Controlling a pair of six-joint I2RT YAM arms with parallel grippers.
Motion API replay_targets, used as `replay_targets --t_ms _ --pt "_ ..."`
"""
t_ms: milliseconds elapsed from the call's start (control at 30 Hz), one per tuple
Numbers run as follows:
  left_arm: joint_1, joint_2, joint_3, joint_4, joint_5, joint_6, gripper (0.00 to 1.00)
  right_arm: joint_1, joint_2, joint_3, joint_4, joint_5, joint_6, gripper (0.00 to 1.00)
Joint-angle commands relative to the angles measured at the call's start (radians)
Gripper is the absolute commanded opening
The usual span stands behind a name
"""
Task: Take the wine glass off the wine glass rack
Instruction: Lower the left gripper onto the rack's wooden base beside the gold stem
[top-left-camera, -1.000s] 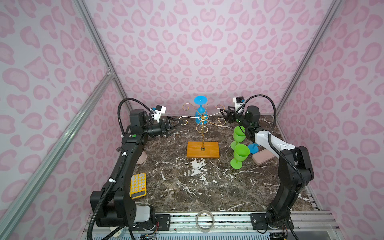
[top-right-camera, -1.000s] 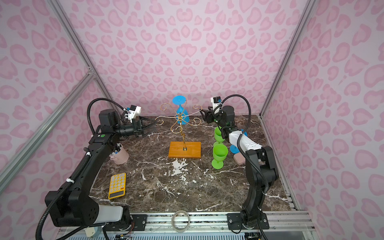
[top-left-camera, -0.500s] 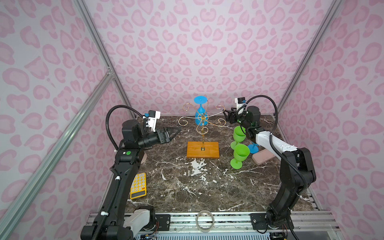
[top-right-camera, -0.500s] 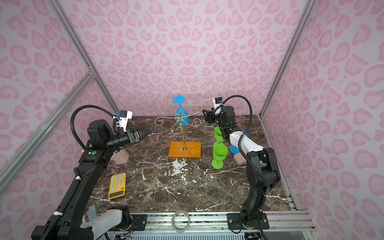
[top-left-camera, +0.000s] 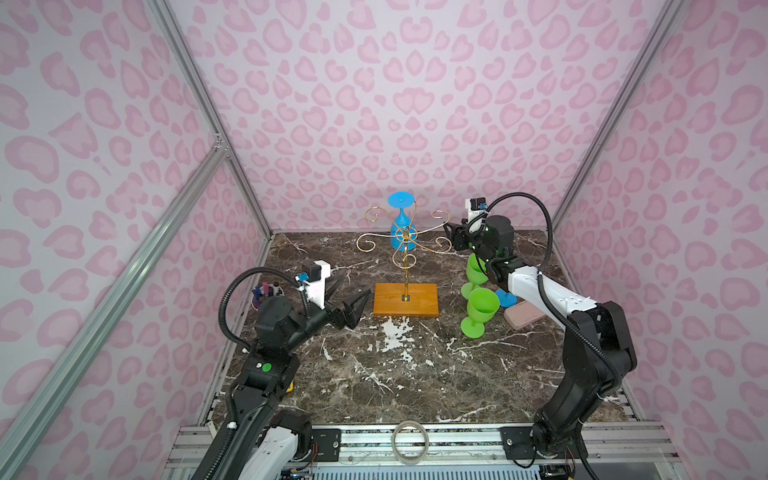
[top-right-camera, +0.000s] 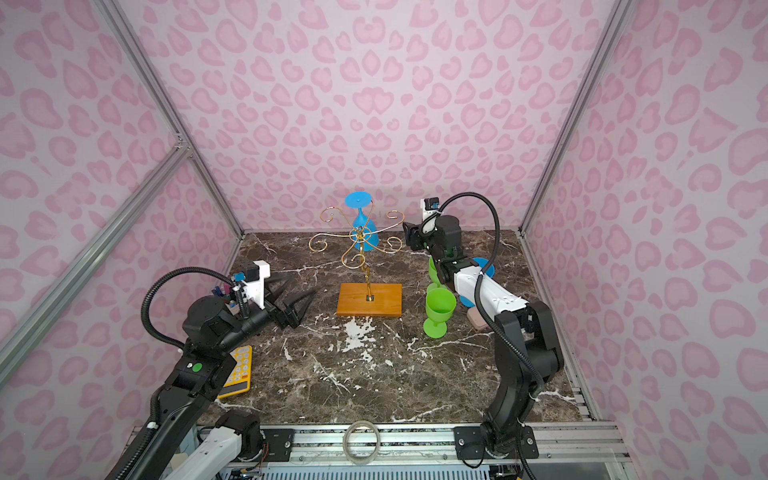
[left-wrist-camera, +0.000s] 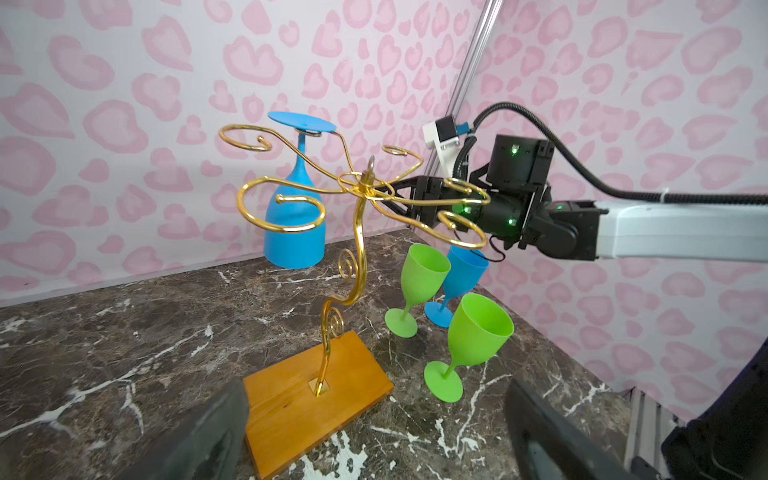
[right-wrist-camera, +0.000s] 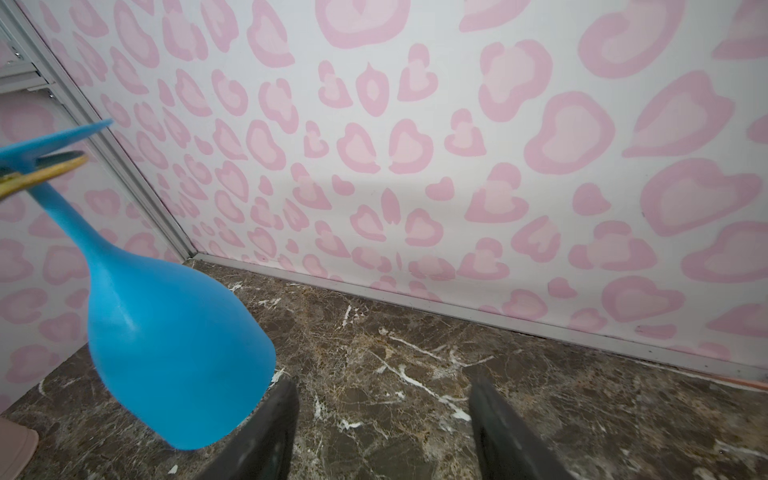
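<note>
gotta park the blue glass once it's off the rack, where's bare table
Widest bare patch: dark marble tabletop between the orange-brown wooden rack base and the front metal rail. Back-left corner is also bare. Crowded: right of the base, green plastic goblets and a pink block.

- Blue wine glass (right-wrist-camera: 174, 353) hangs bowl-down on the far side of the wine glass rack (top-left-camera: 405, 249), toward the back wall (right-wrist-camera: 457, 166); open marble (right-wrist-camera: 395, 332) lies between bowl and wall.
- Right gripper (right-wrist-camera: 384, 382), jaws apart and empty, sits beside the bowl; both fingers about a bowl's width from it.
- Gold scroll arms (left-wrist-camera: 432, 202) cross in front of that gripper in the left wrist view.
- Two green glasses (top-left-camera: 481, 309) and an upright blue glass (left-wrist-camera: 463, 272) crowd the marble under the right arm.
- Left gripper (top-right-camera: 302, 286), jaws wide, near the wooden base (top-right-camera: 370, 299), not touching.
- Bare marble fronts the base.
- Yellow calculator (top-right-camera: 239, 370) occupies the left edge.
</note>
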Motion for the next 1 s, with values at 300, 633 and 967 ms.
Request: replay_targets --t_ms 300,633,967 --pt "-0.223 0.122 -0.101 0.33 -0.313 0.223 0.95 0.071 -0.118 -0.027 -0.137 0.455 0.077 0.67" --pt "-0.303 0.329 -0.104 0.544 -0.361 0.29 0.9 0.116 -0.25 -0.081 -0.031 0.572 0.049 0.67" --pt "-0.315 0.49 -0.086 0.724 -0.419 0.29 0.86 0.141 -0.277 0.058 -0.158 0.357 -0.025 0.67"
